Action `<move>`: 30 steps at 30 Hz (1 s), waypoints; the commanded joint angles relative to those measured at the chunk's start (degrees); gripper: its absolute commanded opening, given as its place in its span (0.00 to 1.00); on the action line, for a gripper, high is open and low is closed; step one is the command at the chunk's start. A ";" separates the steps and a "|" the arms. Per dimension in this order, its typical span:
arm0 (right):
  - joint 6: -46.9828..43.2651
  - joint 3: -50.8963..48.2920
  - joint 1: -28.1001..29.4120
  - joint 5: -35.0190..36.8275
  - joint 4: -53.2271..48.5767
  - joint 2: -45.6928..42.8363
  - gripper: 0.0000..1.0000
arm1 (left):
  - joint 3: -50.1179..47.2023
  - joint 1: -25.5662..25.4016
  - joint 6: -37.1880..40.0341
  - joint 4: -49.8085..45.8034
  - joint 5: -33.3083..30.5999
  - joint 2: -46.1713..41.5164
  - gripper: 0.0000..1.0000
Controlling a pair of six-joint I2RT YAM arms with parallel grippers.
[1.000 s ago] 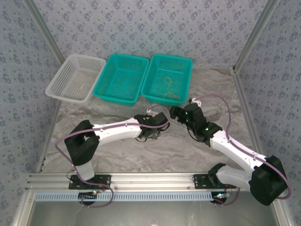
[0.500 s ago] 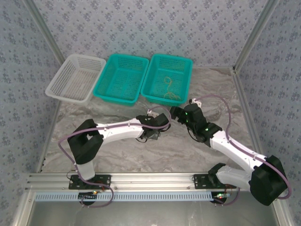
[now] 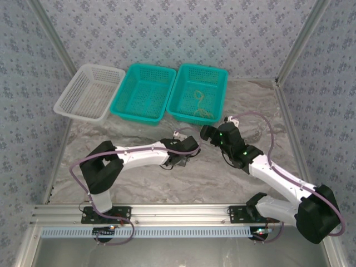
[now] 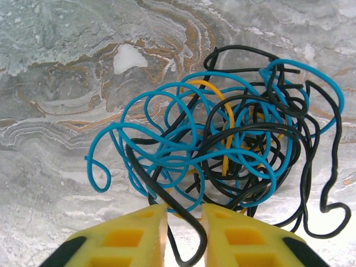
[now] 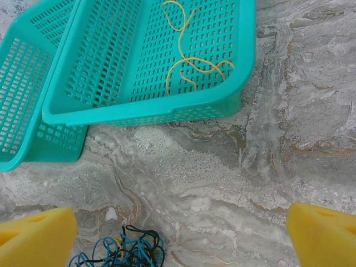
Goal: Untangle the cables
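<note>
The cables [image 4: 227, 139] lie in a small tangle of black, blue and yellow cords on the marbled table, also seen in the right wrist view [image 5: 125, 250]. My left gripper [image 4: 184, 222] sits at the tangle's near edge, its yellow fingers closed to a narrow gap on a loop of black cable [image 4: 197, 228] that touches both pads. From above, the left gripper [image 3: 177, 160] points down over the tangle at the table's middle. My right gripper [image 3: 204, 132] hovers just right of it, wide open [image 5: 181, 236] with nothing between its fingers. A single yellow cable [image 5: 186, 61] lies in the right teal basket.
Three baskets stand in a row at the back: a white one [image 3: 94, 68], a teal middle one [image 3: 150, 67] and a teal right one [image 3: 203, 68]. The metal frame's posts rise at both back corners. Bare table lies right of the tangle.
The left arm has shifted slightly, its gripper settling a little lower and nearer over the tangle. The right arm has not moved.
</note>
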 commanded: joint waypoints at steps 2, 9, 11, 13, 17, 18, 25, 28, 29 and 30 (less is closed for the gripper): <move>0.96 0.28 0.18 0.34 -0.20 -0.98 0.99 | -2.51 0.28 0.81 2.85 -0.49 -4.14 0.17; 0.90 0.49 0.27 -0.42 -0.39 -0.55 0.99 | -5.53 0.94 0.77 5.76 0.27 -7.23 0.02; 0.82 0.62 0.27 -0.75 -0.31 -0.43 0.99 | -6.20 1.23 0.68 6.22 0.81 -7.68 0.00; 0.30 0.61 0.28 -1.40 0.08 0.02 0.99 | -6.79 1.68 0.93 7.22 2.00 -8.37 0.00; -2.71 1.02 0.28 -4.94 1.27 2.06 1.00 | -11.65 3.58 5.30 17.25 10.76 -11.83 0.00; -3.64 1.24 0.37 -6.25 1.43 2.85 0.99 | -13.26 4.39 5.39 19.59 12.58 -12.98 0.00; -12.85 3.26 1.71 -18.54 4.97 9.08 1.00 | -24.18 12.72 2.96 34.23 25.11 -19.94 0.00; -14.58 4.91 2.64 -21.63 5.61 12.49 1.00 | -27.06 15.44 2.92 37.04 27.98 -22.29 0.00; -14.53 5.48 2.94 -22.28 5.52 13.49 1.00 | -27.68 16.23 2.51 37.47 28.90 -22.81 0.00; -14.30 6.40 3.15 -23.02 5.14 14.67 1.00 | -28.47 17.34 1.67 38.24 30.28 -23.32 0.00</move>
